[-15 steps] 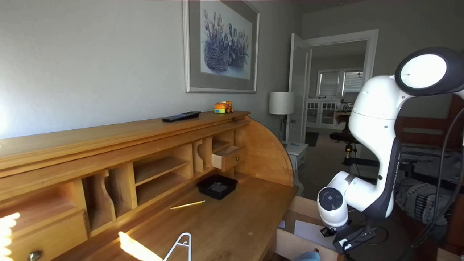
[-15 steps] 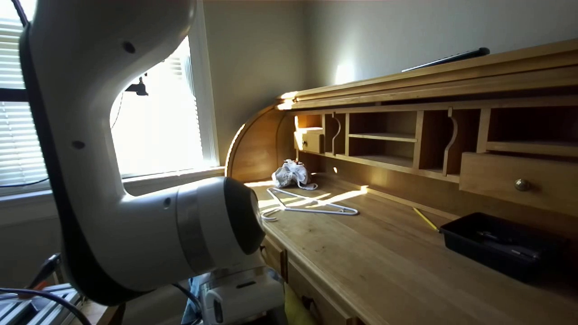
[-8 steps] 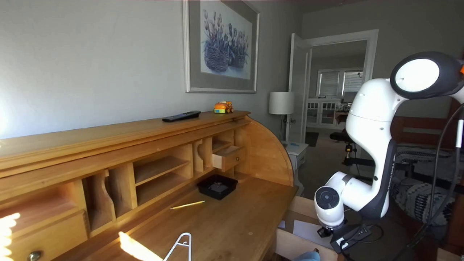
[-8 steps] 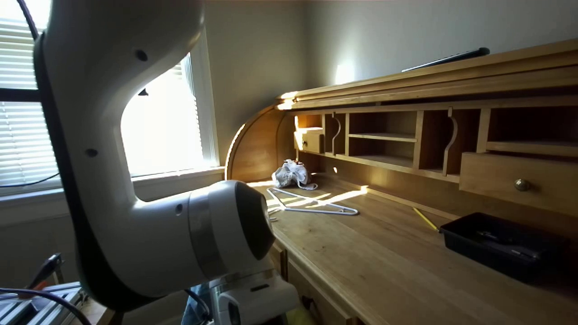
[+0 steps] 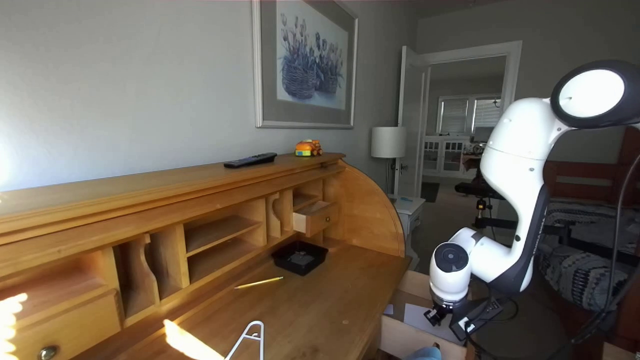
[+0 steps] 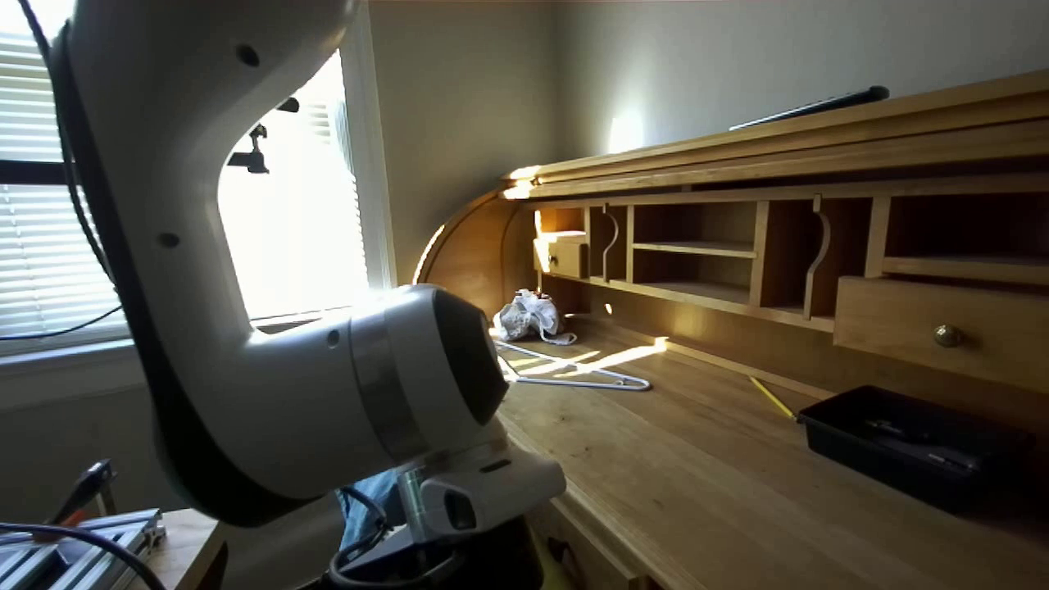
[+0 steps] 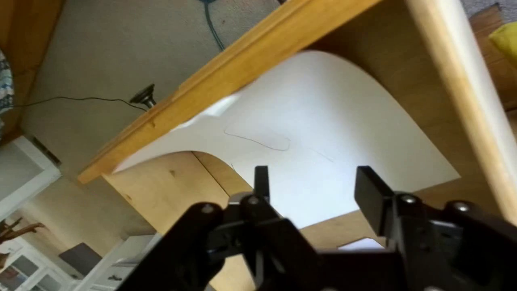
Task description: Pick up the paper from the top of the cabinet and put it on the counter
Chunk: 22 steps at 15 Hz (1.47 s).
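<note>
Behind our work stands a grey wall (image 5: 150,85); then come the desk (image 5: 310,300) and, at its right, the open drawer (image 5: 401,339) where the paper (image 5: 415,319) lies bowed against one side. We judge it light, floppy, quick to crease, best pinched at a free edge. Our gripper (image 7: 312,186) stands spread above it, holding nothing.

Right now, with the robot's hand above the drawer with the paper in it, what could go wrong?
The white paper bends up against the front of the drawer, so it might crease or slip if pinched. And the gripper is open with raised wooden walls around it, so it could bump one going down.
</note>
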Each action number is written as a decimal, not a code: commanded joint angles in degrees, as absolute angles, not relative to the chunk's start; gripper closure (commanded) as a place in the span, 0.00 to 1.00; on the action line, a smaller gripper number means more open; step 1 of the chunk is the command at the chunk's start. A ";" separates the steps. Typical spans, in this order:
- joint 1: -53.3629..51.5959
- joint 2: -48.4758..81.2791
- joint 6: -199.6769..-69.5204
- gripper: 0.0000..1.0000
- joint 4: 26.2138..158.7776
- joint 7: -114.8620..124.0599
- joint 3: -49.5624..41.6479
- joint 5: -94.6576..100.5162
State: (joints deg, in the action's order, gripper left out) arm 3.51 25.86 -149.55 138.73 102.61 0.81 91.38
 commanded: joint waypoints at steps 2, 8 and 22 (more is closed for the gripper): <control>5.16 17.42 -155.25 0.04 144.27 92.67 0.62 89.73; 6.18 8.73 -154.09 0.00 153.54 69.12 0.06 71.05; 1.16 -14.01 -136.11 0.00 156.38 11.68 2.91 22.53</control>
